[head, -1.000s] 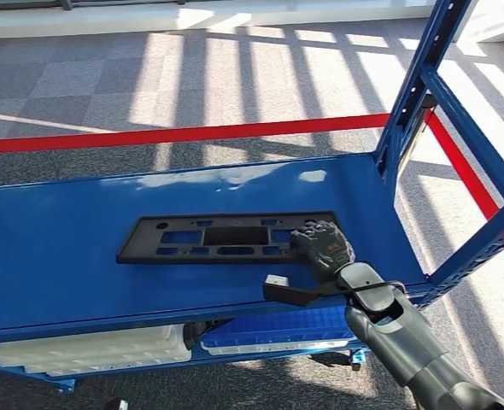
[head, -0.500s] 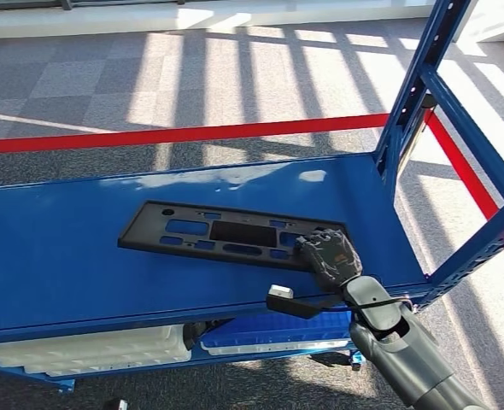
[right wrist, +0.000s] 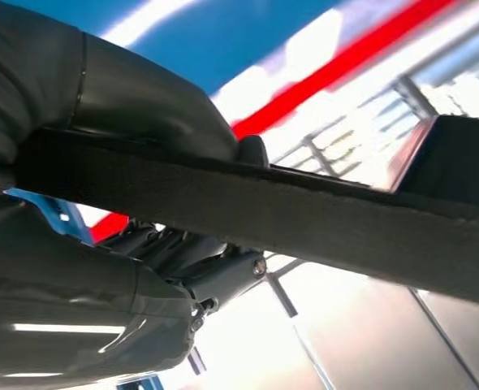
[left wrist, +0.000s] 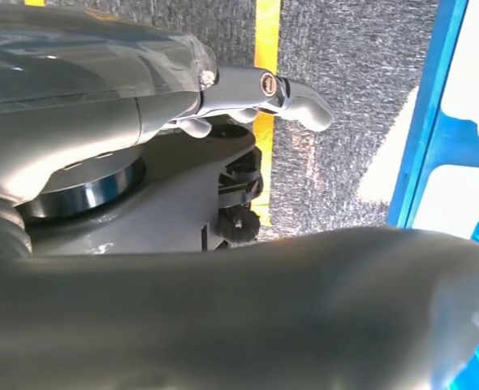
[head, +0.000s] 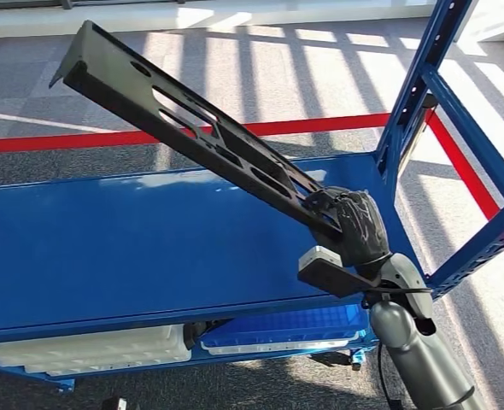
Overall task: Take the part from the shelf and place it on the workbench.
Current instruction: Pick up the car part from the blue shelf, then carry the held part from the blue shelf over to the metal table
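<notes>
Since a second ago the part [head: 191, 128] has left the shelf [head: 108, 248]: it lay flat on the blue deck, now it is lifted and tilted steeply, far end high over the floor, near end low. Right hand [head: 355, 226] grips the part at its near end; the right wrist view confirms the fingers [right wrist: 163, 97] wrapped around the part's edge [right wrist: 298, 215]. Nothing else supports the part; it is cantilevered from that single grasp, clear of the deck. Left hand [left wrist: 268, 89] hangs beside the robot's body above the floor, fingers extended, holding nothing. Progress: pick-up done, part free of the shelf. Remaining: carry to the workbench and set down; the workbench appears in no frame, so a turn or walk is probably still needed. Judgement: roughly the first half is complete. Risk: a long part held at one end could swing or slip in the grasp, and its high end could catch the shelf upright [head: 417, 85] during a turn.
</notes>
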